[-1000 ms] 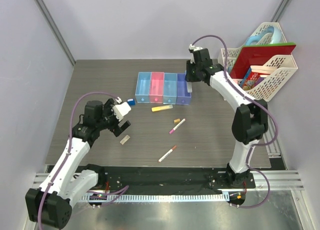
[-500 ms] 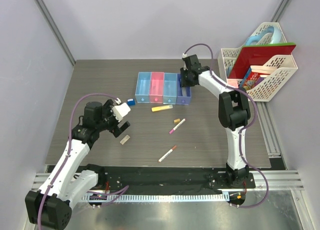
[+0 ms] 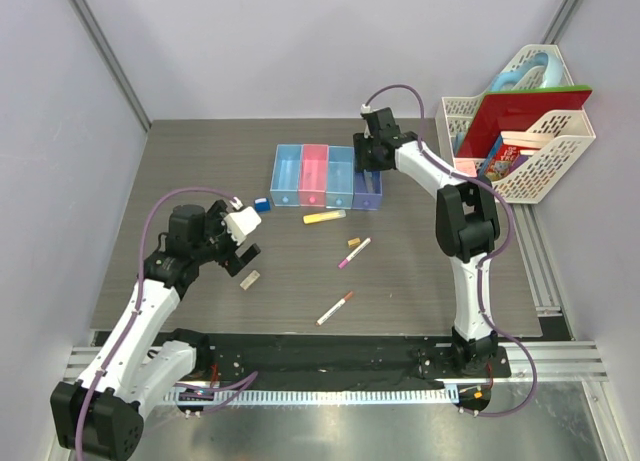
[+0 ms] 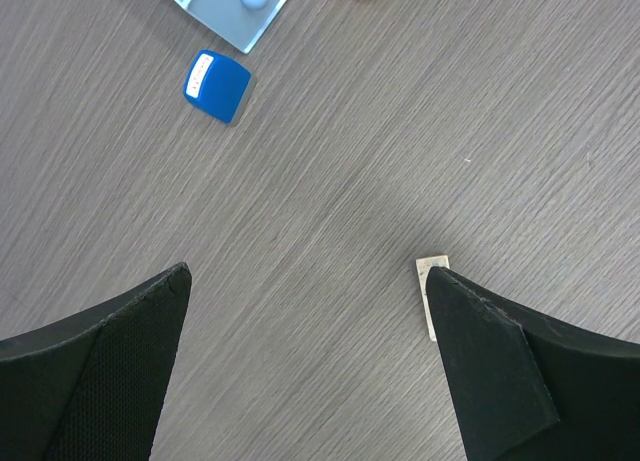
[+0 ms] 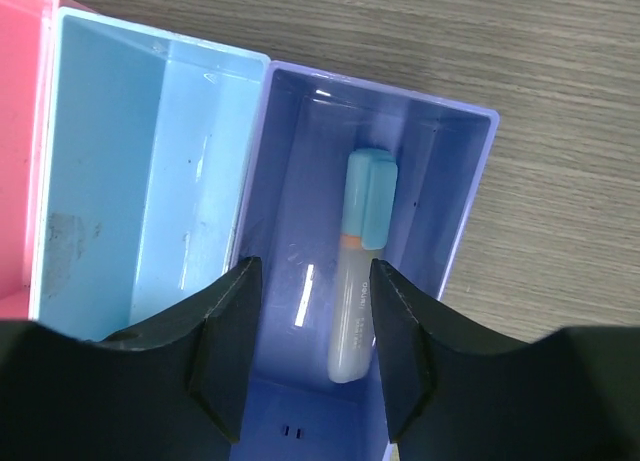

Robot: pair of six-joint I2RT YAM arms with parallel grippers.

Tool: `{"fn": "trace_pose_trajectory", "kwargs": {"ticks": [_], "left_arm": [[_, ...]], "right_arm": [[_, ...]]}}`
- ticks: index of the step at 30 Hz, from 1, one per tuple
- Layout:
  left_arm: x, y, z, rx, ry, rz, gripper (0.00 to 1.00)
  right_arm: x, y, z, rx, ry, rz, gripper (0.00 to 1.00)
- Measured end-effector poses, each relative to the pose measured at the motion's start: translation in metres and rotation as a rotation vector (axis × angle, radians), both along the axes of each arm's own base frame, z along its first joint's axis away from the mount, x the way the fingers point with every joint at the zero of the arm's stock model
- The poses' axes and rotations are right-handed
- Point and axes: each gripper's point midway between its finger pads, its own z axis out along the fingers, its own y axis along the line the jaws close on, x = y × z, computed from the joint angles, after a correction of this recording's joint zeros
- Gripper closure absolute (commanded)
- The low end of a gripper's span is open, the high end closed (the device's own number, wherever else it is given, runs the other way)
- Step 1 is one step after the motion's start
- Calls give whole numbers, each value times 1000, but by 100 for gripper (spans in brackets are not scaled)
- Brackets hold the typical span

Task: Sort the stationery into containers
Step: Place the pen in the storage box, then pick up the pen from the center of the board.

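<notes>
A robot lab cell: bare grey walls (image 3: pixel 300 41), aluminium rails (image 3: pixel 565 353), wood-grain table (image 3: pixel 200 171).

I am hovering the left gripper (image 4: pixel 305 281) well above the middle left of the table, jaws spread wide, left arm bent; I am stretching the right arm far forward, the right gripper (image 5: pixel 310 271) pointing down, jaws parted.

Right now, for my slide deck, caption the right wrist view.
Open right gripper above blue-capped marker lying in purple bin.

Dark woodgrain table (image 3: pixel 200 161), pale lavender walls (image 3: pixel 300 41).
</notes>
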Motion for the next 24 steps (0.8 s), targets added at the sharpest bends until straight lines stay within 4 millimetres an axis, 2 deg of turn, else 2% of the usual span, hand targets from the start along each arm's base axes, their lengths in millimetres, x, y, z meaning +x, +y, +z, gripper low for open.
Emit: {"fn": "trace_pose_trajectory", "kwargs": {"ticks": [4, 7, 9, 12, 15, 18, 20, 24], "left_arm": [[0, 0, 0, 0, 1, 0, 0], [0, 1, 0, 3, -2, 5, 0], [1, 2, 0, 7, -5, 13, 0], [3, 6, -1, 16, -14, 32, 0], [4, 9, -5, 20, -9, 61, 0], [6, 12, -5, 24, -11, 83, 0], [7, 14, -4, 20, -14, 98, 0], [7, 17, -4, 24, -25, 119, 0]], "right_arm": [[0, -2, 1, -18, -5, 11, 47], [-4, -5, 11, -59, -21, 62, 47], [-11, -2, 27, -87, -44, 135, 46], [-27, 8, 62, -138, -104, 285, 44], [-52, 28, 101, -212, -193, 470, 43], [-80, 49, 119, -278, -255, 632, 41], [-100, 62, 116, -328, -268, 743, 40], [-135, 76, 80, -414, -212, 928, 39]]}}
